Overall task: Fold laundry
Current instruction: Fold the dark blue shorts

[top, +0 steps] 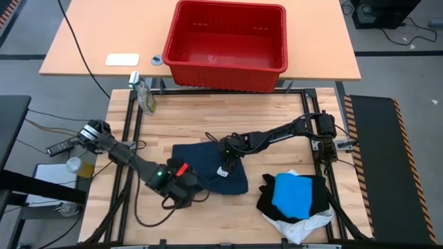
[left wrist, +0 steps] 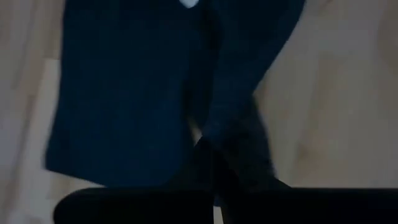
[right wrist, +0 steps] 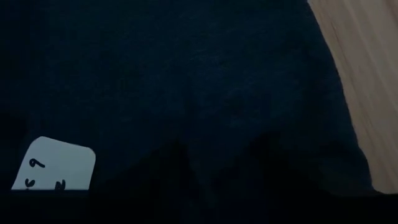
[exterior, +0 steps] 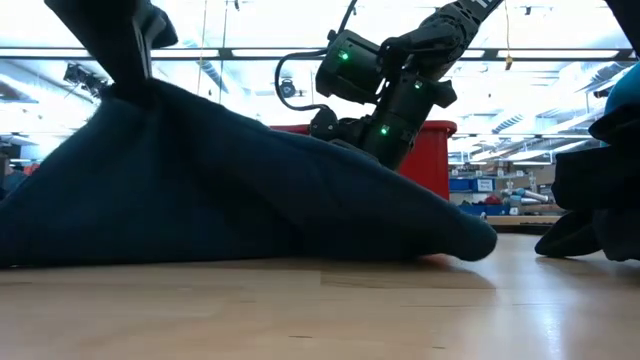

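The left hand point(top: 181, 185) is clenched on the lower-left edge of the navy garment point(top: 208, 166), lifting it into a peak. The right hand point(top: 226, 169) rests spread on the garment's middle. The garment lies at frame centre, long axis left-right. A black, blue and white pile point(top: 296, 197) sits at lower right on the wooden bench point(top: 277, 121). A red basket point(top: 228, 43) stands at upper centre.

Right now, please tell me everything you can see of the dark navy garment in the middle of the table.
The dark navy garment is soft cloth, lying partly folded on the wooden table. A small white label shows on it. The left gripper is shut on its near edge and lifts a peak of cloth. The right gripper rests on top, jaws spread. It lies apart from the garment pile.
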